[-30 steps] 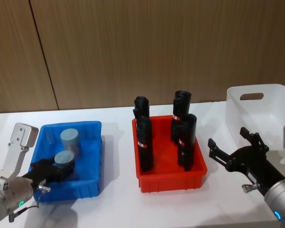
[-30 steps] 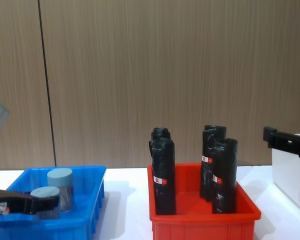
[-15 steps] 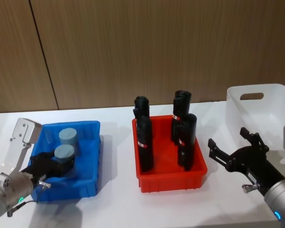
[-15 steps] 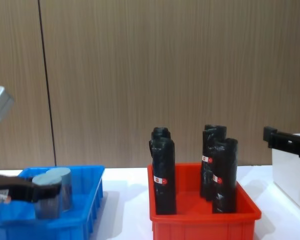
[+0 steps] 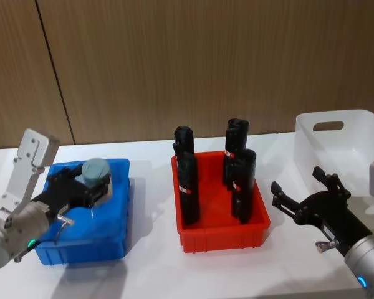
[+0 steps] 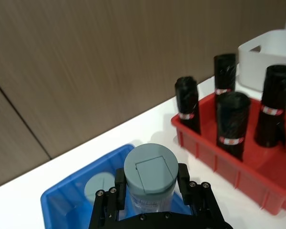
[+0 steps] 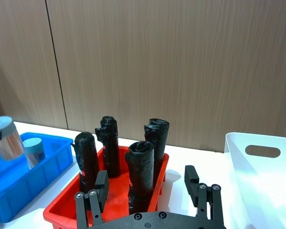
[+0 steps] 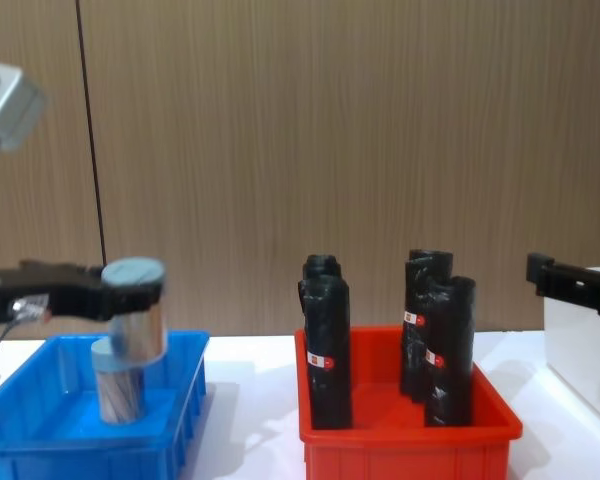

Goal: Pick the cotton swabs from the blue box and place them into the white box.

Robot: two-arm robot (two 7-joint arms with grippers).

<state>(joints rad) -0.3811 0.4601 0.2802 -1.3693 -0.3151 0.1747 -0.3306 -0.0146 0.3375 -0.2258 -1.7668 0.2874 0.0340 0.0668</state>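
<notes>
My left gripper (image 5: 87, 185) is shut on one jar of cotton swabs (image 5: 95, 172), a clear jar with a grey-blue lid, and holds it upright in the air above the blue box (image 5: 87, 244). From the chest, the held jar (image 8: 137, 312) hangs above the box's rim (image 8: 80, 452), and a second jar (image 8: 118, 388) stands inside below it. That second jar's lid (image 6: 98, 185) lies beside the held jar (image 6: 150, 177) in the left wrist view. The white box (image 5: 344, 144) stands at the far right. My right gripper (image 5: 297, 180) hovers open in front of it, holding nothing.
A red bin (image 5: 221, 240) with several tall black rolls (image 5: 188, 187) with red labels stands between the blue box and the white box. A wood-panelled wall runs behind the white table. Bare tabletop lies in front of the bins.
My left gripper has risen with the jar, lifting it from inside the blue box to above its rim. The right arm has not moved.
</notes>
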